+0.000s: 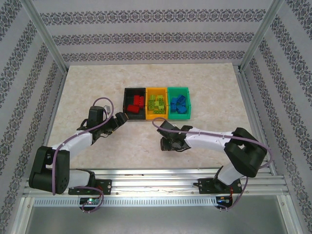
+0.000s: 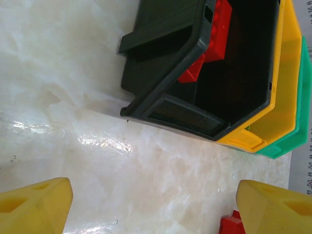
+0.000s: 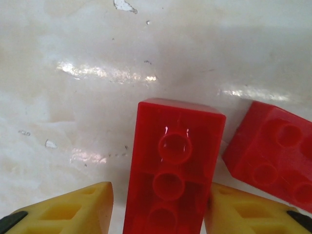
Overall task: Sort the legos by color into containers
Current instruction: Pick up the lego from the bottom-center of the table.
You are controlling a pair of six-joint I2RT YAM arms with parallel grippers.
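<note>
Red brick [image 3: 173,170] lies flat on the table [image 1: 87,87], hollow underside up, right between the yellow fingers [image 3: 73,209] of the right pincer [image 3: 161,195]. The finger on the right of the wrist view presses against the brick's side, and there's a thin sliver of table showing by the other one, so I cannot tell whether it is truly clamped or only straddling. A second red brick [image 3: 273,156] sits just beside the first, off the pincer's right finger and turned at an angle, its corner almost touching the first.

From above, the right pincer [image 1: 168,145] is low on the table, and the three bins stand in a row ahead of it, touching side to side. The black bin [image 1: 135,92] holds red bricks [image 1: 135,105], the orange bin [image 1: 156,91] holds lime bricks [image 1: 156,104], and the green bin [image 1: 178,90] holds blue bricks [image 1: 178,103].

Over to the left pincer [image 1: 122,118]: it's near the black bin's front corner, fingers spread wide and holding nothing. In its wrist view the left pincer [image 2: 153,195] has bare table between its tips, and the black bin [image 2: 161,73] is just ahead with red bricks [image 2: 219,29] inside. The orange bin [image 2: 282,73] and green bin [image 2: 302,97] are lined up beyond it. A small red piece [image 2: 231,225] pokes out on the table right by the inner edge of the right-hand finger [image 2: 275,207].
</note>
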